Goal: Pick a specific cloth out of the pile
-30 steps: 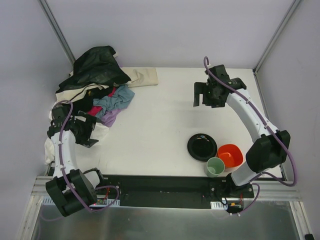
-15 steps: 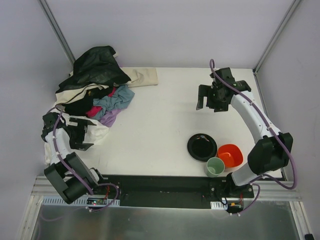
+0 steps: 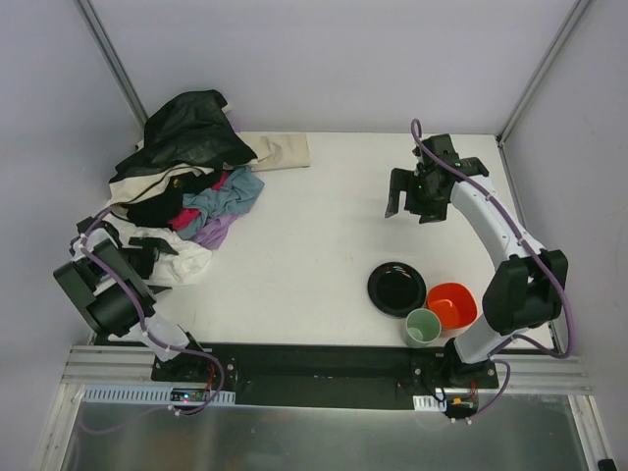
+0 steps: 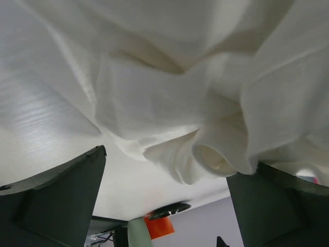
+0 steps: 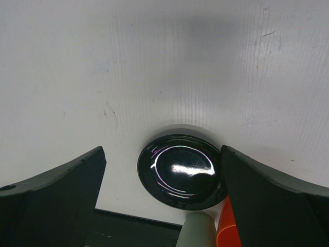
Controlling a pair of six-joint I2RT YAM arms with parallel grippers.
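Observation:
The pile (image 3: pixel 186 157) of black, white, beige, blue-grey and pink-red garments lies at the table's far left. Only a small lavender-purple fold of the cloth (image 3: pixel 218 232) shows at the pile's near right edge, under the blue-grey cloth (image 3: pixel 228 196). My left gripper (image 3: pixel 162 265) is open at the pile's near left end, its jaws either side of a white garment (image 4: pixel 169 87) that fills the left wrist view, gripping nothing (image 4: pixel 164 200). My right gripper (image 3: pixel 412 201) is open and empty above the bare table at the right (image 5: pixel 164 195).
A black plate (image 3: pixel 396 288), an orange bowl (image 3: pixel 452 304) and a pale green cup (image 3: pixel 423 327) stand near the front right. The right wrist view shows the plate (image 5: pixel 182 171), cup (image 5: pixel 198 229) and bowl (image 5: pixel 226 231) below it. A beige cloth (image 3: pixel 280 150) lies at the back.
My left arm has swung left and back toward the table's left edge, its gripper staying by the white garment. My right gripper has shifted slightly toward the front.

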